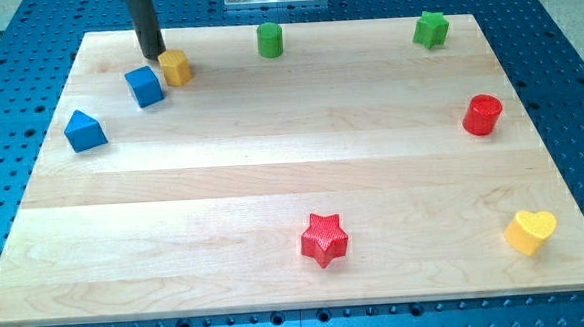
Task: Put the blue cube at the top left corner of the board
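The blue cube (144, 86) sits near the top left of the wooden board (273, 175), touching or nearly touching a yellow hexagonal block (175, 66) to its upper right. My tip (153, 57) is just above the cube and right beside the yellow block's left side, close to the board's top edge. A blue triangular block (84, 130) lies to the lower left of the cube, near the left edge.
A green cylinder (270, 40) stands at the top middle and a green star (430, 29) at the top right. A red cylinder (482, 114) is at the right edge, a red star (323, 239) at bottom middle, a yellow heart (530, 231) at bottom right.
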